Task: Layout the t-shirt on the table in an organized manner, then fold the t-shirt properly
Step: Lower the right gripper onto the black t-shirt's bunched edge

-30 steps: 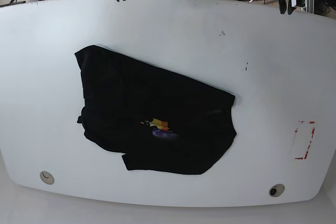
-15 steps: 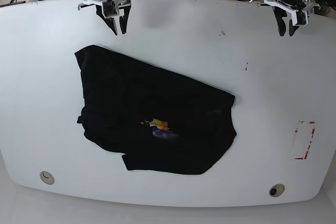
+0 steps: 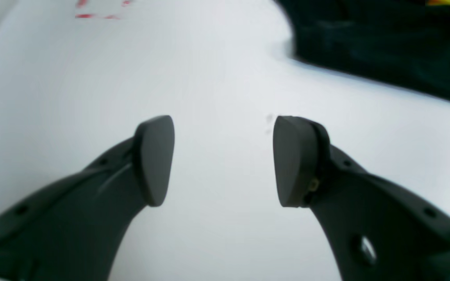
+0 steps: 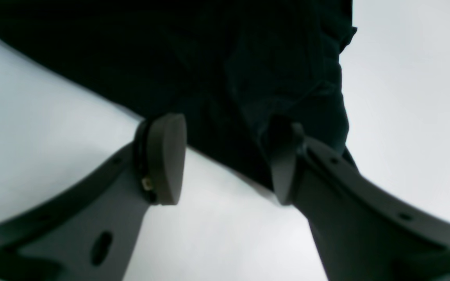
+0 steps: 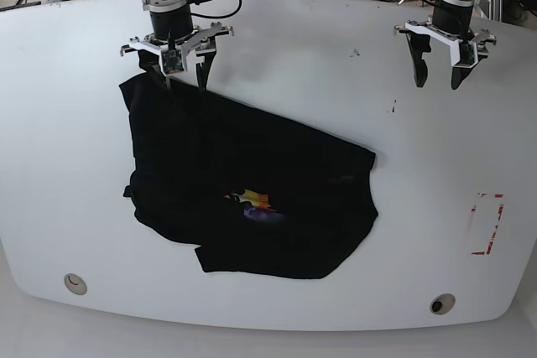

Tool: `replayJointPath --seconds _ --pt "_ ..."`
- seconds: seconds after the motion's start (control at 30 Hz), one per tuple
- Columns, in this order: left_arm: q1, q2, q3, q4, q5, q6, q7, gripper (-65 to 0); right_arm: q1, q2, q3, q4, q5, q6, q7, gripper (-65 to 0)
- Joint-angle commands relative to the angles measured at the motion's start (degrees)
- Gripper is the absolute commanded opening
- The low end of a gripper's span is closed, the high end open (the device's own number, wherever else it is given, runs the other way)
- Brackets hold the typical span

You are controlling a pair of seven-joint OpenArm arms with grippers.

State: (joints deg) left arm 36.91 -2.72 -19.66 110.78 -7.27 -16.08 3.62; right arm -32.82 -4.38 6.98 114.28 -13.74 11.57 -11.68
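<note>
The t-shirt (image 5: 243, 186) lies bunched mid-tabletop (image 5: 277, 56). Both pincers are spread and empty: the right pincer (image 5: 180, 77) hangs over its far corner, the left pincer (image 5: 438, 71) over bare surface. I'd pinch single-layer edges, then draw outward evenly.

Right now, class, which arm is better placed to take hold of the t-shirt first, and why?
The right gripper: its open jaws hang over the t-shirt at its far corner. The left gripper, also open, hangs over bare table, well away from the cloth.
</note>
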Motion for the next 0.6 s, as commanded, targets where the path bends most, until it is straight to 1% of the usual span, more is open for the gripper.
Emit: replayJointPath --seconds 0.0,0.2,0.27,0.43,0.57 --pt "-1.17 -1.89 0.80 1.17 -0.51 0.56 -0.50 -27.1 2.36 1.09 0.01 1.11 0.33 0.95 -0.93 -30.6" --pt "-3.72 -2.33 2.03 1.26 -0.78 0.56 2.32 -27.1 7.81 1.61 0.18 1.02 0.42 3.77 -4.80 -30.4" --pt "-4.51 -2.25 2.03 1.26 -0.78 0.56 3.20 -27.1 9.74 1.61 1.15 0.93 0.42 4.82 -5.94 -30.4" --pt "-5.92 -2.25 2.12 1.26 -0.78 0.56 3.64 -27.1 15.46 1.61 2.56 0.31 0.51 7.20 -9.55 -30.4" --pt "-7.06 -2.25 2.12 1.26 -0.60 0.56 3.64 -27.1 20.11 1.61 4.05 -1.53 0.51 8.43 -12.10 -30.4"
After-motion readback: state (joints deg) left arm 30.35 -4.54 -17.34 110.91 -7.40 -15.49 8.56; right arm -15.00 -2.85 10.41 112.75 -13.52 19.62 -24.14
